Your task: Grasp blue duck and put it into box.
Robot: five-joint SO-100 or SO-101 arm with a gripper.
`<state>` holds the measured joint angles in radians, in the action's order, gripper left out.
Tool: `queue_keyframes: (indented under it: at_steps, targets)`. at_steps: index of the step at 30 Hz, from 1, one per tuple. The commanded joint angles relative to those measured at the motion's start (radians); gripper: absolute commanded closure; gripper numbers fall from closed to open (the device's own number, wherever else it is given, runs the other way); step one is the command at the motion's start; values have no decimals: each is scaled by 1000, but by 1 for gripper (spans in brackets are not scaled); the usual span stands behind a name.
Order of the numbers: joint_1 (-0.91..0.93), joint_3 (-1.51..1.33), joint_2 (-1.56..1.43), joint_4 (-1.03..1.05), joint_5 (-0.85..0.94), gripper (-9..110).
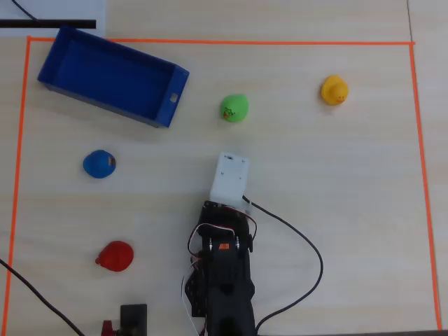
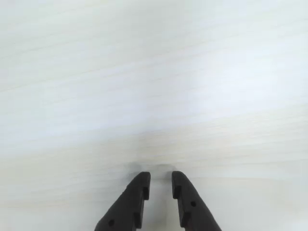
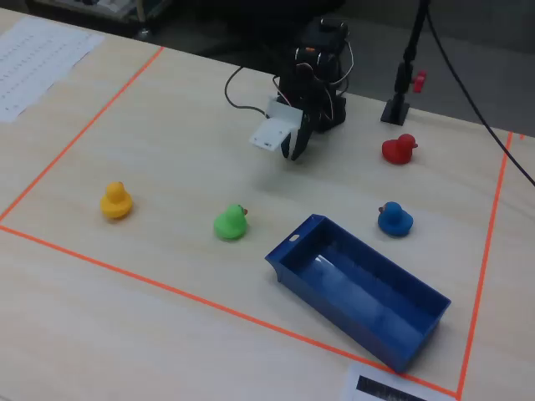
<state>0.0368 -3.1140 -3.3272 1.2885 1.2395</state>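
The blue duck (image 1: 99,164) sits on the table left of the arm, below the box; in the fixed view it (image 3: 394,219) is just behind the box's far end. The box (image 1: 105,73) is a dark blue low-walled tray lying at an angle at the top left, empty; in the fixed view it (image 3: 368,288) is at the front right. My gripper (image 2: 161,178) hangs over bare table at mid-table, well away from the duck, its jaws a narrow gap apart with nothing between them. In the overhead view a white camera mount (image 1: 229,178) hides it.
A red duck (image 1: 115,256) sits left of the arm base, a green duck (image 1: 234,108) just ahead of the gripper, a yellow duck (image 1: 334,90) at the top right. Orange tape (image 1: 210,42) borders the workspace. A black cable (image 1: 308,252) loops right of the arm.
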Motion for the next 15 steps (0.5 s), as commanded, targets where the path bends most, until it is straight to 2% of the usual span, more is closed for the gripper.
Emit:
queue_keyframes:
  at_steps: [1,10,12,15]
  targets:
    - [-54,3,15,18,0,101]
    - [-54,3,15,15,-6,101]
    - [-67,20,40,-15,-3,93]
    - [-77,273,322,-72,-31,81]
